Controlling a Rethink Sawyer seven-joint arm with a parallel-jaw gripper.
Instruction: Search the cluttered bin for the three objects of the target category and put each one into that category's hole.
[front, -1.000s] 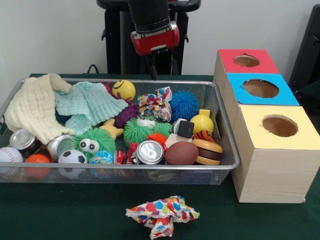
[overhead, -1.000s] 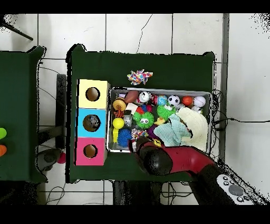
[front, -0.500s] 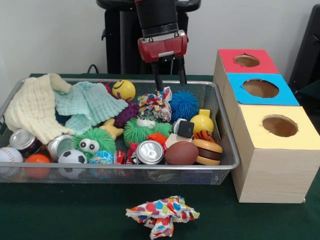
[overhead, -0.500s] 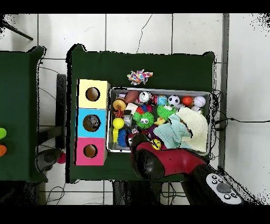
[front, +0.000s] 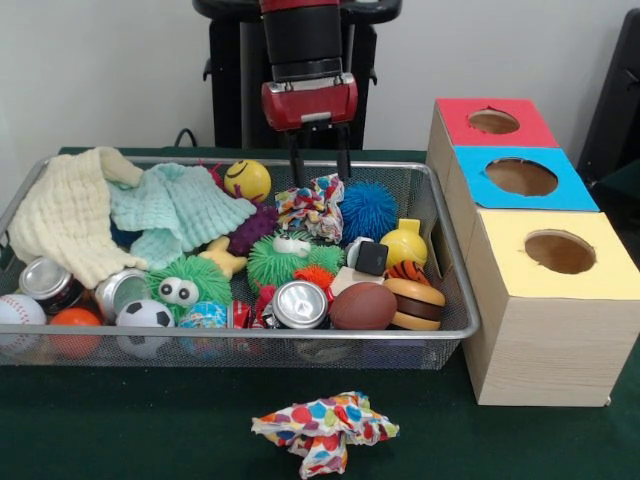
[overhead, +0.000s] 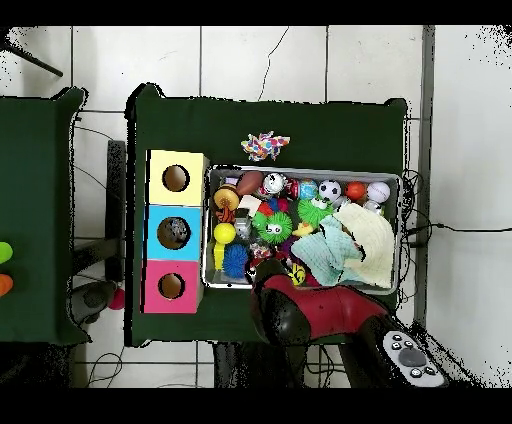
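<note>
Gripper: fingers spread, empty, above bin's far side.
Bin: one.
Polka-dot cloths: two, one in bin under gripper, one on table.
Boxes: three, red, blue, yellow, one hole each.

A polka-dot cloth on the green table, beside boxes topped red, blue, yellow

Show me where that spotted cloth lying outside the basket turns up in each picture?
Front view: the spotted cloth lies on the green table at the bottom, in front of the basket.
Overhead view: the spotted cloth sits near the top, above the basket.
Shared landmark: the yellow box, nearest the cloth in both.
</note>
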